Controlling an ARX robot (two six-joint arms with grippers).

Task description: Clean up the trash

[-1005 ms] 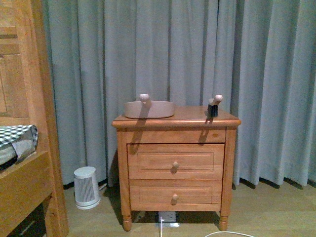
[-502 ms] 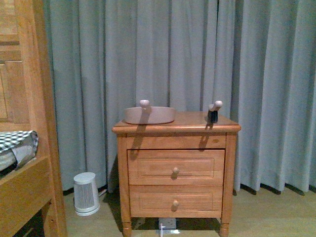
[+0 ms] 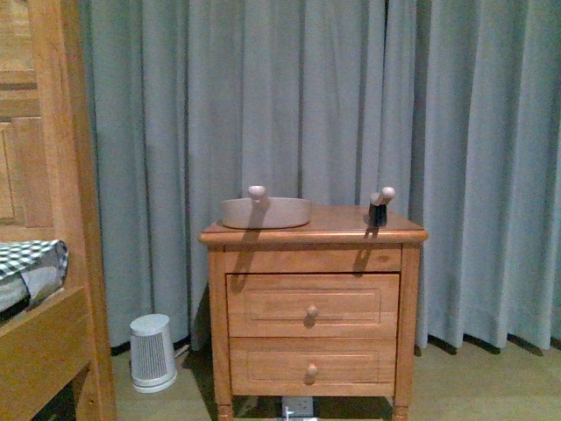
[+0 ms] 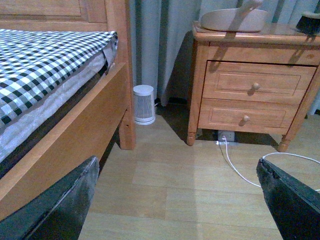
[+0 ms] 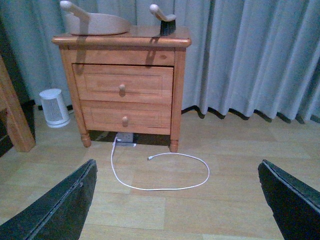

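Left gripper (image 4: 177,167) and right gripper (image 5: 176,169) gape wide, facing the nightstand (image 3: 263,303).

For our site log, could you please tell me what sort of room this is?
Most likely a bedroom: a wooden bed with checked bedding, a two-drawer nightstand beside it, and floor-length curtains behind.

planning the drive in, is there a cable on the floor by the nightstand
Yes, a white cable loops across the floor before the nightstand.

Floor (image 4: 165,200) open between bed frame (image 4: 75,135) and nightstand (image 4: 250,85); cable (image 5: 160,189) lies nearby.
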